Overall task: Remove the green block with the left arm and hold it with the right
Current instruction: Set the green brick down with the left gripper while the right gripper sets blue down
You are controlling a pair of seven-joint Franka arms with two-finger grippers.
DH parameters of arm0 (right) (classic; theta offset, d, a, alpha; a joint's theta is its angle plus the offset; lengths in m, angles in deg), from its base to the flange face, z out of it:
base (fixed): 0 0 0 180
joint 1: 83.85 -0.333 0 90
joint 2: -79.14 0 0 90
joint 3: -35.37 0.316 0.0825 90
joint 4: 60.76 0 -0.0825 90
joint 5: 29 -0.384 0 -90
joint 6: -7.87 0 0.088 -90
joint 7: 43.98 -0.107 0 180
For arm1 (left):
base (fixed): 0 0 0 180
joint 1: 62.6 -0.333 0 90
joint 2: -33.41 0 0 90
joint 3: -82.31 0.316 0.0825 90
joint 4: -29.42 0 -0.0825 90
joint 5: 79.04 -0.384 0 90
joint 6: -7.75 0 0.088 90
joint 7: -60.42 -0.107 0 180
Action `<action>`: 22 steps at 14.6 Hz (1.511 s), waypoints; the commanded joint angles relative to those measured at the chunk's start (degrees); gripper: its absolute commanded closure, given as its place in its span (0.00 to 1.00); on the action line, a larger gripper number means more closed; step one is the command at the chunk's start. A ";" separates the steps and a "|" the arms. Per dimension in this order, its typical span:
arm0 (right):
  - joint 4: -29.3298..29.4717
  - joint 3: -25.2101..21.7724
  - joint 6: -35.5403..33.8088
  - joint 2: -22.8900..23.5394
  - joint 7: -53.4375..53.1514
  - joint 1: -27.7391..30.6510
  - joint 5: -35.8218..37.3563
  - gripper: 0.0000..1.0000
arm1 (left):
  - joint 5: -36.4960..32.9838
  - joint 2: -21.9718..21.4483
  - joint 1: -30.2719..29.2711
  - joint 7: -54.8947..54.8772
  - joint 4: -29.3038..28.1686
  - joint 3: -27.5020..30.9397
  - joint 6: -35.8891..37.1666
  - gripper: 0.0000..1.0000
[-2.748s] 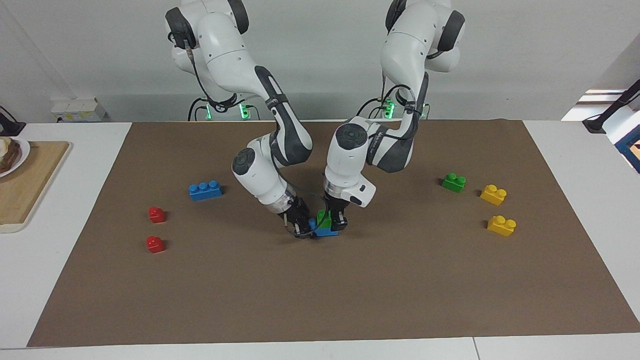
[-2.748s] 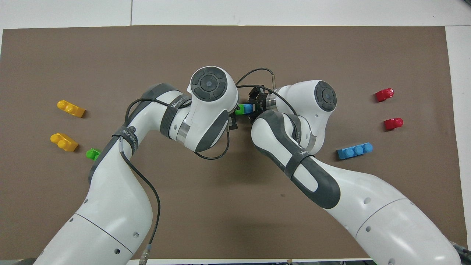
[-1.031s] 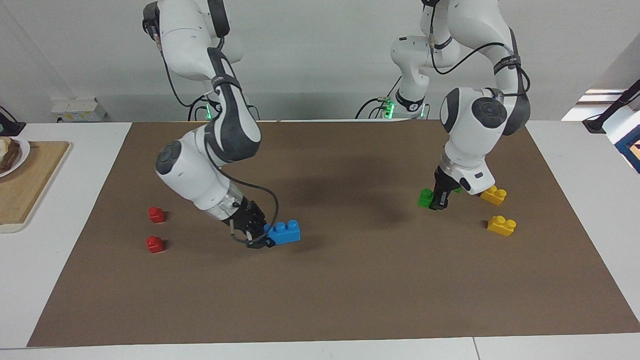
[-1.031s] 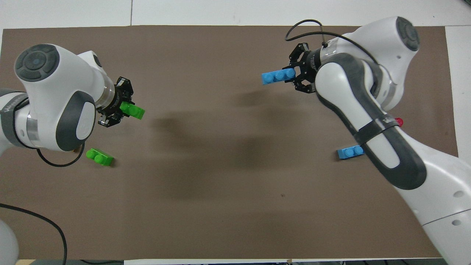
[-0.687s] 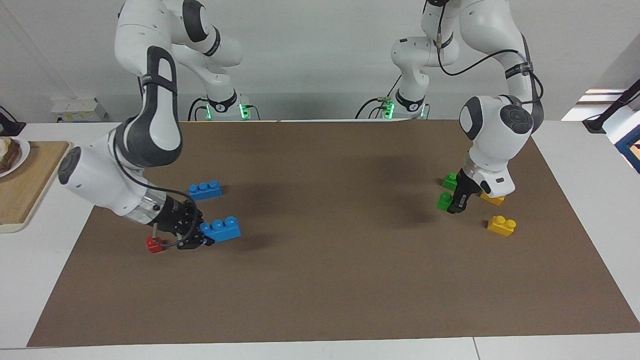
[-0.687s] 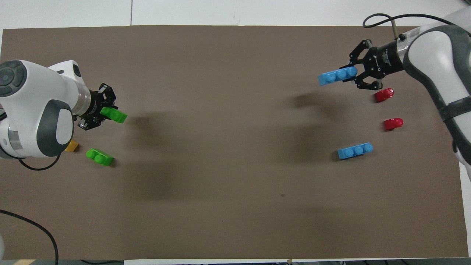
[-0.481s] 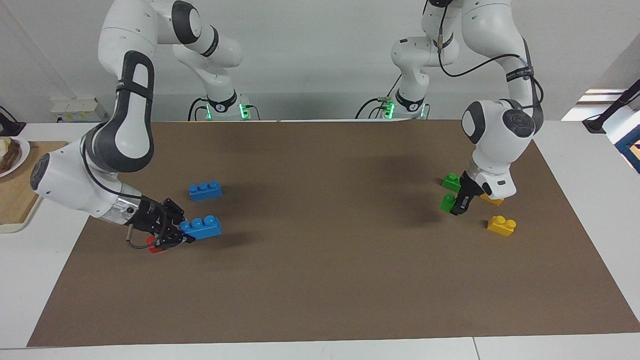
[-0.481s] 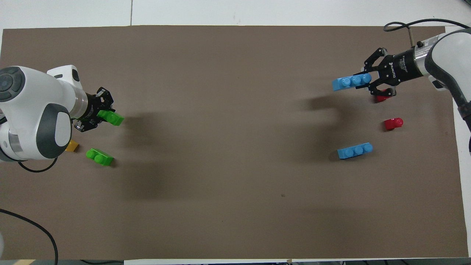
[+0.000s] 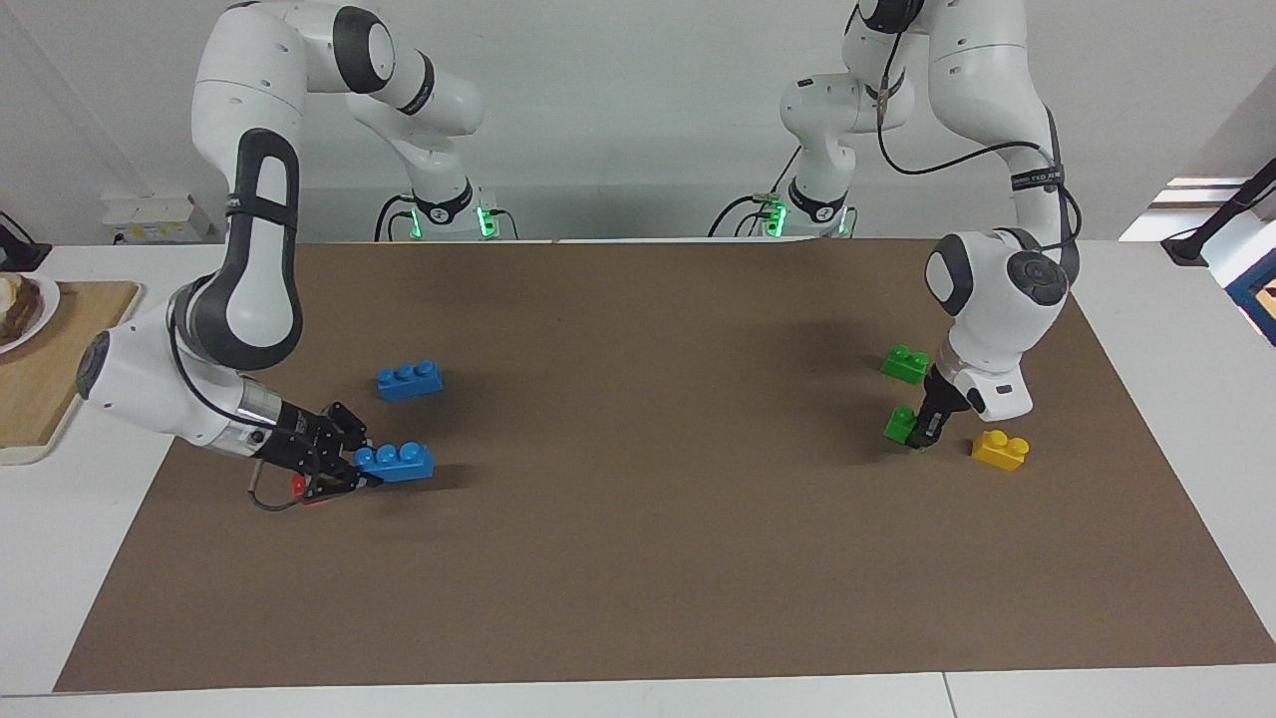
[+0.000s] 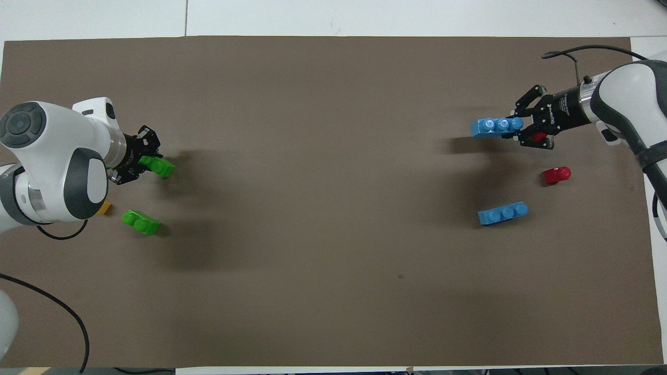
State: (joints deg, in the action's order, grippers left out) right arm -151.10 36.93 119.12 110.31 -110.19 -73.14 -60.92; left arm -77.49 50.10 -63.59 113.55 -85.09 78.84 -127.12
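Observation:
My left gripper (image 9: 919,431) is shut on the green block (image 9: 900,423), a small two-stud brick. It holds the block low over the mat at the left arm's end, beside a yellow brick (image 9: 1000,449). In the overhead view the left gripper (image 10: 147,164) holds the green block (image 10: 160,167) by one end. My right gripper (image 9: 351,471) is shut on a blue three-stud brick (image 9: 397,462), low over the mat at the right arm's end. It also shows in the overhead view (image 10: 521,130) with the blue brick (image 10: 495,126). I cannot tell whether either brick touches the mat.
A second green block (image 9: 905,363) lies on the mat nearer to the robots than the held one. A loose blue brick (image 9: 410,380) and a red block (image 10: 557,175) lie near the right gripper, and another red block (image 9: 299,487) lies under it. A wooden board (image 9: 50,359) lies off the mat.
The green block has come off the blue brick. Both arms have swung apart from the middle to their own ends of the mat, each still holding its brick.

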 commanded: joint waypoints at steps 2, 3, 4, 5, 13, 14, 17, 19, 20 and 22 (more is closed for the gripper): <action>-4.49 0.38 4.94 -0.49 -1.21 0.45 1.32 1.00 | 1.09 0.63 -1.37 -2.06 -0.71 -0.22 -2.76 1.00; -5.11 0.38 5.47 -0.66 -1.12 0.45 2.29 1.00 | 1.09 1.42 -1.82 -3.29 -0.80 -0.22 -3.20 1.00; -5.29 0.46 5.56 -0.75 -0.95 0.45 3.25 1.00 | 1.09 1.68 -1.82 -3.56 -0.80 -0.22 -3.38 1.00; -5.81 0.46 5.65 -0.84 -0.86 0.36 3.79 1.00 | 1.09 1.95 -1.91 -3.74 -0.80 -0.22 -3.55 1.00; -11.88 0.46 9.15 -2.77 7.58 0.01 3.97 1.00 | 1.00 2.04 -1.47 -6.73 -2.03 -0.13 -5.58 0.00; -12.14 0.46 9.60 -2.78 7.67 0.01 3.97 1.00 | 1.00 1.95 -1.56 -6.82 -1.86 -0.22 -5.23 0.00; -12.06 0.46 9.60 -2.78 7.84 0.01 3.97 1.00 | 1.00 1.08 -1.82 -6.90 -1.24 -0.22 -3.74 0.00; -11.71 0.46 9.60 -2.78 9.07 0.01 4.06 0.96 | 1.00 0.02 -1.82 -7.08 -0.10 -0.22 -1.54 0.00; -11.62 0.46 9.34 -2.78 9.34 0.01 4.06 0.76 | 1.00 -0.94 -1.82 -7.08 0.42 -0.22 -0.32 0.00; -11.09 0.46 8.64 -3.21 9.08 -0.77 4.06 0.38 | 0.92 -3.13 -1.65 -7.08 1.74 -0.22 3.46 0.00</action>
State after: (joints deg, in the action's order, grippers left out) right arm -160.38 37.14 127.51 108.79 -102.14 -73.33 -58.20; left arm -77.18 50.28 -64.79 107.85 -84.21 78.83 -128.30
